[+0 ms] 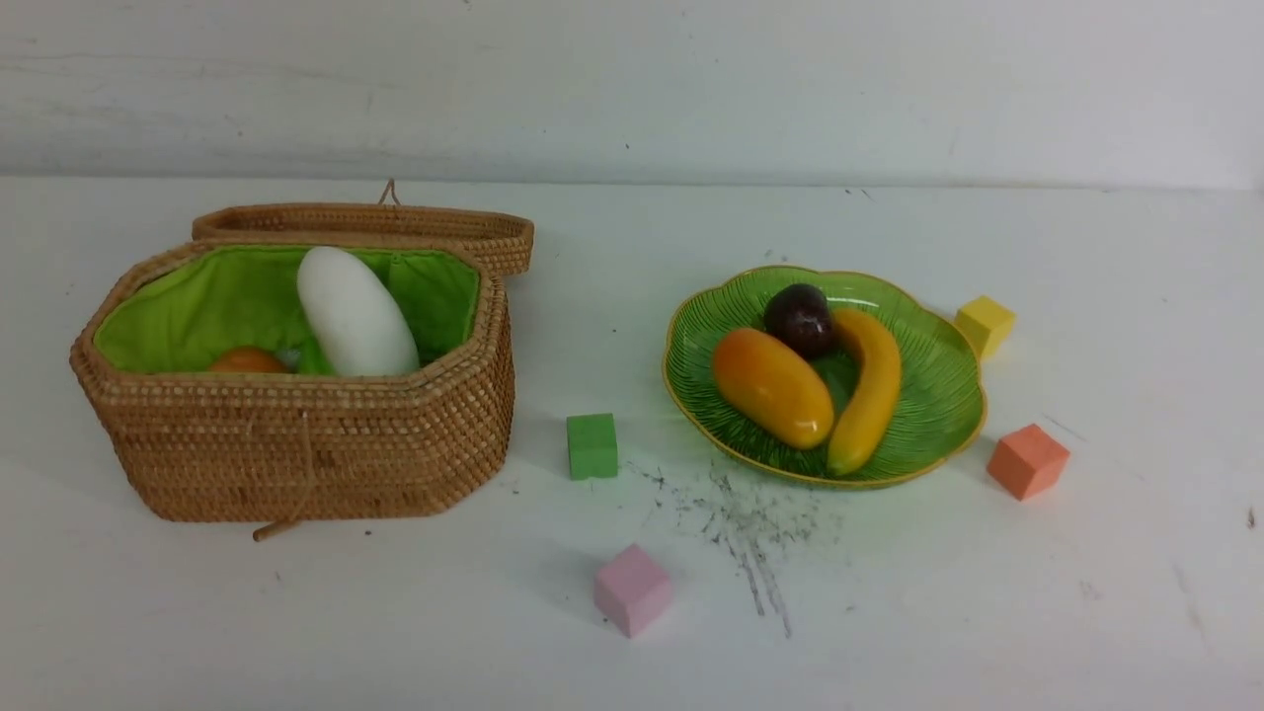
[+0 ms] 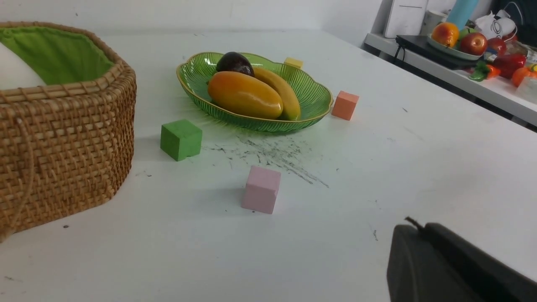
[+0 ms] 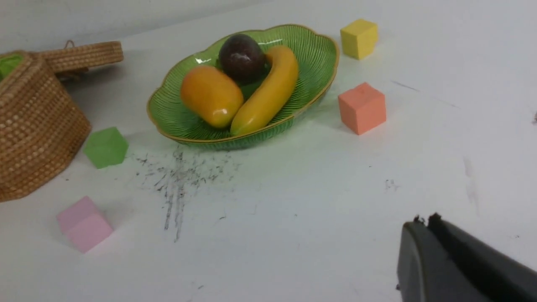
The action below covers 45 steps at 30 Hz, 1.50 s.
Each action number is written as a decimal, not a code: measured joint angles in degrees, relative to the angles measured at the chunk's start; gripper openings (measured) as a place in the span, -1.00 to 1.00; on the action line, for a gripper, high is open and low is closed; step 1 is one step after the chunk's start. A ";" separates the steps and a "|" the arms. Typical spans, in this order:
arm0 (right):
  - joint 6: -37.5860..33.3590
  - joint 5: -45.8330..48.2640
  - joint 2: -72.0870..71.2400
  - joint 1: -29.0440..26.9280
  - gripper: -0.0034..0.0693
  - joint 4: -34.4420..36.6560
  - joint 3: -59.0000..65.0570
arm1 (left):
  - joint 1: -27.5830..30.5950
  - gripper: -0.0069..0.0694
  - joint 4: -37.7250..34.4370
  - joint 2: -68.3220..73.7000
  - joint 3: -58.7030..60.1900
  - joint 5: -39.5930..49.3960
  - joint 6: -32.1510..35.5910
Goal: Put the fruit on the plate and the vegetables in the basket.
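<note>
The basket [image 1: 296, 444] stands open at the left, with the radish [image 1: 355, 311] and something orange [image 1: 247, 360] inside. The plate [image 1: 938, 395] at the right holds the mango [image 1: 772, 387], the banana [image 1: 869, 390] and the mangosteen [image 1: 798, 318]. Both claws, left [image 2: 415, 228] and right [image 3: 423, 224], are closed and hold nothing.

woven wicker basket [image 1: 296, 444], cloth lining; glossy ribbed plate [image 1: 928, 395].

Plate [image 3: 319, 63] holds mango [image 3: 211, 95], banana [image 3: 268, 90], mangosteen [image 3: 242, 56].
</note>
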 joint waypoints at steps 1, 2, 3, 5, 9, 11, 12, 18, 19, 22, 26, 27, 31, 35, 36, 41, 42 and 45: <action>-0.60 -1.20 -1.03 -0.59 -0.86 -0.24 1.50 | 0.00 -0.82 0.00 0.00 0.00 0.00 0.00; -0.89 -2.27 -1.95 -1.16 -0.86 -0.55 3.06 | 0.00 -0.82 0.00 0.00 0.00 0.00 0.00; -1.21 -4.05 -2.53 -1.93 -0.85 -1.16 5.40 | 0.00 -0.82 0.00 0.00 0.00 0.09 0.00; -1.47 -5.82 -2.73 -2.53 -0.85 -1.64 7.82 | 0.00 -0.82 0.00 0.00 0.00 0.02 0.00; -1.81 -6.25 -2.74 -2.96 -0.85 -1.92 9.19 | 0.00 -0.81 0.00 0.00 0.00 0.12 0.00; -1.83 -5.67 -2.74 -2.96 -0.84 -2.21 9.19 | 0.00 -0.81 0.00 0.00 0.00 0.20 0.00; -1.83 -5.36 -2.80 -3.01 -0.85 -2.35 9.19 | 0.00 -0.81 0.00 0.00 0.00 0.20 0.00; -0.52 -4.73 -2.79 -3.01 -0.94 -2.55 9.03 | 0.00 -0.81 0.00 0.00 0.00 0.25 0.00; -0.53 -4.68 -2.79 -3.01 -0.95 -2.55 9.03 | 0.00 -0.81 0.00 0.00 0.00 0.25 0.00; -0.53 -4.48 -2.79 -3.01 -0.95 -2.55 8.97 | 0.00 -0.80 0.00 0.00 0.00 0.25 0.00; -0.53 -4.48 -2.79 -3.01 -0.95 -2.50 8.97 | 0.00 -0.78 0.06 0.00 0.00 0.25 0.00; -0.53 -4.48 -2.79 -3.01 -0.95 -2.50 8.97 | 0.00 -0.78 0.06 0.00 0.00 0.25 0.00; -0.53 -4.48 -2.79 -3.01 -0.94 -2.45 8.97 | 0.00 -0.77 0.06 0.00 0.00 0.25 0.00; -0.53 -4.48 -2.79 -3.01 -0.93 -2.45 8.97 | 0.00 -0.76 0.06 0.00 0.00 0.25 0.00; -0.53 -4.48 -2.79 -3.01 -0.93 -2.45 8.97 | 0.00 -0.75 0.06 0.00 0.00 0.20 0.00; -0.53 -4.48 -2.79 -3.01 -0.92 -2.45 8.97 | 0.00 -0.74 0.06 0.00 0.00 0.20 0.00; -0.53 -4.48 -2.79 -3.01 -0.92 -2.45 8.97 | 0.00 -0.73 0.06 0.00 0.00 0.20 0.00; -0.53 -4.48 -2.79 -3.01 -0.92 -2.45 8.97 | 0.00 -0.72 0.06 0.00 0.00 0.20 0.00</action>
